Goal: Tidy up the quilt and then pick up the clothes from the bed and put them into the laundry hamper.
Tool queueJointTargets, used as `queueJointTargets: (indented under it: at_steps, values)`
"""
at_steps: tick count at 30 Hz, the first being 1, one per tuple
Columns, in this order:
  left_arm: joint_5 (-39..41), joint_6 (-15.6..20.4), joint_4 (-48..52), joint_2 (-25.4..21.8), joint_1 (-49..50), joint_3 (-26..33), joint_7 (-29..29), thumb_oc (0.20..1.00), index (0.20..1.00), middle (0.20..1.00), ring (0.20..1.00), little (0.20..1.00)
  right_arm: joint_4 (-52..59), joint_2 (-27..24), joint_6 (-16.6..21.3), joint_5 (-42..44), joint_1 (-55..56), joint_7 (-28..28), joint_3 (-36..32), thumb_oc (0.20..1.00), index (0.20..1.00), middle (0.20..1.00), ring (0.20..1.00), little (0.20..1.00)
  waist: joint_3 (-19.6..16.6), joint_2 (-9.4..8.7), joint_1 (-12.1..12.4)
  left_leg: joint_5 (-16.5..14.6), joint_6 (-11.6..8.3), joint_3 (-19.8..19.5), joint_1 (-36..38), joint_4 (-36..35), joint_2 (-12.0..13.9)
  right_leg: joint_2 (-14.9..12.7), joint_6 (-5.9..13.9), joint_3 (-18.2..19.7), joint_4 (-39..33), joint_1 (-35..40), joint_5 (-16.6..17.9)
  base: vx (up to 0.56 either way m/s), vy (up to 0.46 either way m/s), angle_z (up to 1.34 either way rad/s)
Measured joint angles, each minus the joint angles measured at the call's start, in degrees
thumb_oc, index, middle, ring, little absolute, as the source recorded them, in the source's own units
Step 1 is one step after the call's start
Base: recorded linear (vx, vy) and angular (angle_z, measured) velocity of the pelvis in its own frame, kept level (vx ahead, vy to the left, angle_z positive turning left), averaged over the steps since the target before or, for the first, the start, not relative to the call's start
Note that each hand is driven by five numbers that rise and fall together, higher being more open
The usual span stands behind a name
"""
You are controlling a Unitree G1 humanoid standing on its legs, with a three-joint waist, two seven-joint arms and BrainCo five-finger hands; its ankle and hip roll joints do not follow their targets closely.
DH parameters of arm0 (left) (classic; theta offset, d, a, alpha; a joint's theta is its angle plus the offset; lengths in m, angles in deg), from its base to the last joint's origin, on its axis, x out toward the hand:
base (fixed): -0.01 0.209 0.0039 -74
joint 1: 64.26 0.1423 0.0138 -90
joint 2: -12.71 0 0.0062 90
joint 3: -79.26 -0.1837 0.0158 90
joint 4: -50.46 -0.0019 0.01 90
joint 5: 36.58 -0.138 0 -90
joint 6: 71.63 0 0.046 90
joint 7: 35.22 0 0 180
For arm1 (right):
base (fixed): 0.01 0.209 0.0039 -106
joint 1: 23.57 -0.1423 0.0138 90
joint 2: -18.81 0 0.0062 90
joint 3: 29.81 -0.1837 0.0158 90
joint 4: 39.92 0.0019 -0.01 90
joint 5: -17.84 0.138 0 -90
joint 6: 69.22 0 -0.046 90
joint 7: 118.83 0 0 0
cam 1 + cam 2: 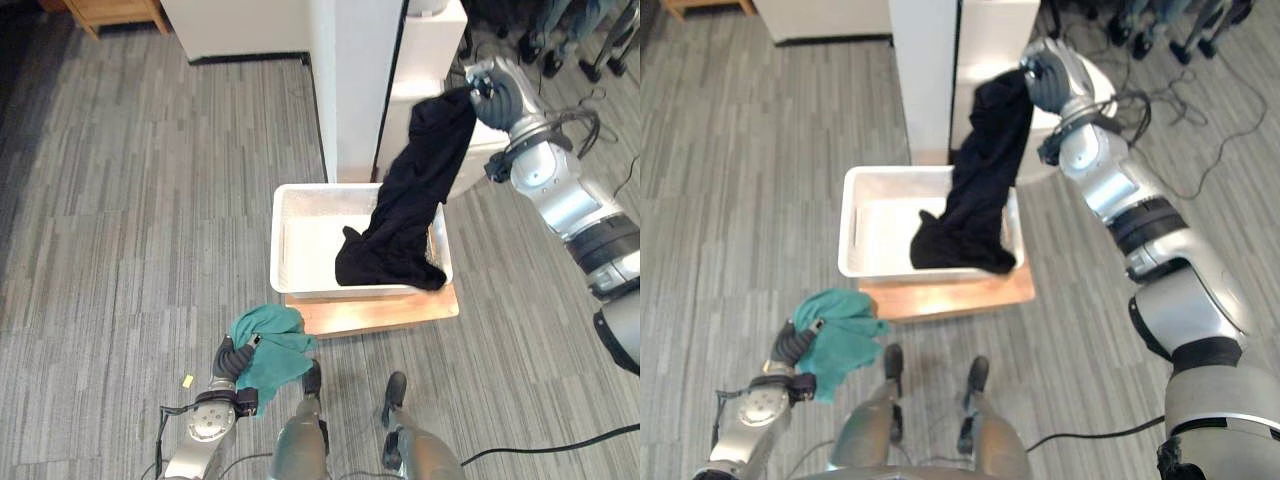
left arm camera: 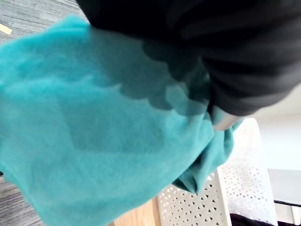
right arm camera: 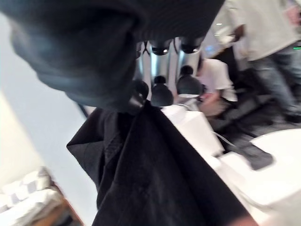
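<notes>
Grey plank floor [image 1: 120, 200] carries 1 wooden board [image 1: 380, 310]; the white perforated hamper [image 1: 300, 200] sits on the board.

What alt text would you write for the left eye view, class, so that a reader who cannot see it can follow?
The right hand holds a black garment up high, its lower end draped inside a white hamper on a wooden board. The left hand grips a teal cloth in front of the hamper, above grey flooring.
</notes>
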Motion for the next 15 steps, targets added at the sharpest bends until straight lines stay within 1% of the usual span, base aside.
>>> queueJointTargets:
  at_steps: [1, 2, 3, 4, 5, 6, 8, 9, 10, 13, 14, 15]
  values:
    - [0.0, 0.0, 0.0, 0.0, 0.0, 0.0, 0.0, 0.200, 0.200, 0.200, 0.200, 0.200, 0.5, -0.1, 0.0, 0.0, 1.3, 0.0, -1.2, 0.200, 0.200, 0.200, 0.200, 0.200, 0.1, 0.07, -0.1, 0.0, 0.00, 0.1, 0.0, 0.0, 0.0, 0.0, -0.02, 0.1, 0.0, -0.1, 0.0, -0.01, 0.023, -0.07]
    - [0.0, 0.0, 1.2, 0.1, -0.4, 0.1, -0.1, 0.200, 0.200, 0.200, 0.200, 0.200, 4.5, 0.0, -0.3, -0.2, 7.7, -0.1, -6.8, 0.667, 0.667, 0.667, 0.667, 0.667, 0.5, -0.05, -0.2, -0.1, -0.05, 0.4, 0.3, 0.0, 0.1, 0.1, -0.04, 0.5, 0.0, 0.0, 0.0, -0.01, 0.018, -0.11]
    - [-0.1, 0.0, 1.8, 0.1, -0.7, 0.3, -0.2, 0.200, 0.200, 0.200, 0.200, 0.200, 7.9, 0.0, -1.2, -1.5, 10.7, 0.0, -8.2, 0.667, 0.667, 0.667, 0.667, 0.667, 1.1, 0.00, -0.5, -0.2, -0.07, 0.8, 0.8, 0.0, 0.1, 0.2, -0.04, 0.9, 0.0, 0.3, 0.0, 0.01, 0.032, -0.18]
    - [-0.1, 0.0, 2.2, 0.2, -0.7, 0.7, -0.2, 0.200, 0.200, 0.200, 0.200, 0.200, 12.9, 0.4, -1.7, -2.5, 14.6, 0.1, -9.5, 1.000, 1.000, 1.000, 1.000, 1.000, 1.4, 0.01, -1.0, -0.3, 0.00, 1.4, 1.4, 0.0, 0.1, 0.1, -0.04, 1.1, 0.0, 0.7, 0.0, 0.01, 0.023, -0.18]
    - [-0.1, -0.1, 2.3, 0.2, -0.7, 1.1, -0.3, 0.200, 0.200, 0.200, 0.200, 0.200, 15.6, 1.0, -1.6, -3.1, 16.5, 0.3, -9.6, 1.000, 1.000, 1.000, 1.000, 1.000, 1.7, 0.12, -1.4, -0.3, 0.11, 1.7, 1.9, 0.0, 0.1, 0.0, -0.04, 1.1, 0.0, 1.2, 0.0, 0.04, 0.032, -0.19]
    - [-0.2, -0.4, 2.7, 0.6, -1.3, 1.6, -0.9, 0.200, 0.200, 0.200, 0.200, 0.200, 23.4, 3.3, -2.0, -6.2, 23.5, 0.8, -13.3, 1.000, 1.000, 1.000, 1.000, 1.000, 2.5, 0.49, -2.9, -0.8, -0.10, 2.0, 3.8, 0.0, 0.2, 0.1, -0.09, 1.7, 0.0, 2.8, -0.1, 0.01, 0.012, -0.18]
    - [-0.3, -0.4, 4.4, 1.0, -1.3, 2.6, -1.4, 0.200, 0.200, 0.200, 0.200, 0.200, 27.6, 5.3, -1.4, -9.1, 29.0, 1.2, -13.6, 1.000, 1.000, 1.000, 1.000, 1.000, 2.8, 0.61, -3.3, -1.7, -0.19, 2.9, 5.6, 0.0, 0.5, 0.3, -0.30, 2.3, 0.0, 4.1, -0.3, 0.05, 0.005, -0.28]
    - [-0.4, -0.6, 6.9, 1.0, -1.9, 2.9, -1.6, 0.200, 0.200, 0.200, 0.200, 0.200, 28.9, 6.2, -1.5, -11.7, 32.7, 1.6, -14.4, 1.000, 1.000, 1.000, 1.000, 1.000, 2.9, 0.64, -4.3, -2.0, -0.51, 3.4, 6.8, -0.1, 0.5, 0.3, -0.48, 2.8, 0.0, 4.8, -0.5, 0.05, 0.001, -0.20]
    - [-0.7, -0.7, 9.1, 1.1, -1.8, 3.1, -1.6, 0.200, 0.200, 0.200, 0.200, 0.200, 30.6, 6.6, -1.4, -13.9, 35.2, 1.5, -16.2, 1.000, 1.000, 1.000, 1.000, 1.000, 3.0, 0.80, -4.6, -2.1, -0.60, 3.2, 7.1, -0.2, 0.6, 0.4, -0.56, 2.7, 0.0, 5.3, -0.6, 0.03, 0.000, -0.07]
    - [-0.9, -0.6, 14.2, 1.0, -0.9, 4.4, -1.7, 0.200, 0.200, 0.200, 0.200, 0.200, 31.8, 5.2, -0.6, -18.4, 39.7, 1.4, -16.9, 1.000, 1.000, 1.000, 1.000, 1.000, 3.0, 0.86, -5.6, -2.9, -0.68, 3.3, 8.3, -0.4, 0.7, 0.5, -0.39, 3.0, -0.2, 6.4, -1.1, 0.02, 0.007, -0.04]
    - [-1.0, -0.9, 16.7, 0.0, -1.0, 4.9, -1.6, 0.200, 0.200, 0.200, 0.200, 0.200, 32.4, 4.5, 0.1, -21.5, 42.8, 1.5, -18.5, 1.000, 1.000, 1.000, 1.000, 1.000, 3.0, 0.94, -6.0, -2.9, -0.66, 3.3, 8.7, -0.4, 0.7, 0.5, -0.62, 3.1, -0.3, 6.8, -1.3, 0.03, 0.009, -0.04]
    - [-1.3, -0.2, 20.6, -1.0, -0.7, 6.6, -1.6, 0.200, 0.200, 0.200, 0.200, 0.200, 32.6, 3.9, 0.3, -24.4, 47.5, 1.5, -20.3, 1.000, 1.000, 1.000, 1.000, 1.000, 2.9, 1.08, -6.1, -2.9, -0.65, 3.3, 9.1, -0.4, 0.8, 0.6, -0.80, 3.2, -0.3, 7.0, -1.5, 0.03, 0.005, -0.03]
